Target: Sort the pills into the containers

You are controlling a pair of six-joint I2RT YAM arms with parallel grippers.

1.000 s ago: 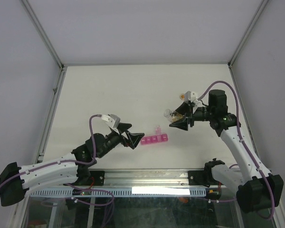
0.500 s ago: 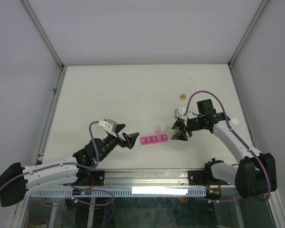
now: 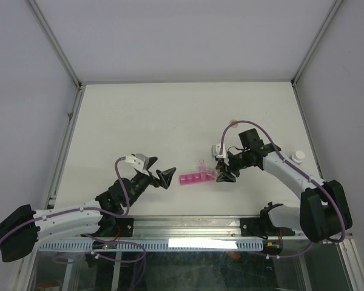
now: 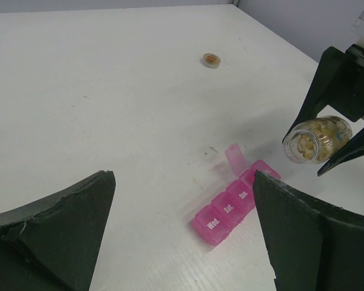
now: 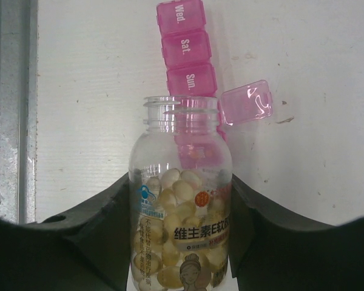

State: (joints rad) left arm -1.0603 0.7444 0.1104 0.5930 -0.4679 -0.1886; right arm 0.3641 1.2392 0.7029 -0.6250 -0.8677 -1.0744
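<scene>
right claw (image 3: 223, 173) clenched on bottle (image 5: 181, 212) above open end of containers (image 4: 230, 203) | left claw (image 3: 167, 177) released, near other end | table (image 3: 139, 115) edges well apart

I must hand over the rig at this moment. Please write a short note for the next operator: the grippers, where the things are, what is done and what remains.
The left gripper is open and empty, just left of the pill organiser.
The right gripper is shut on the uncapped pill bottle, which is tipped with its mouth at the organiser's right end.
One lid stands open, next to "Sun."; the Wed., Sat. and Sun. lids are closed.
Done: the bottle is at the open compartment.
Whether any compartment holds a pill cannot be told.
Left: pour, fill the other compartments, close the lids.
</scene>
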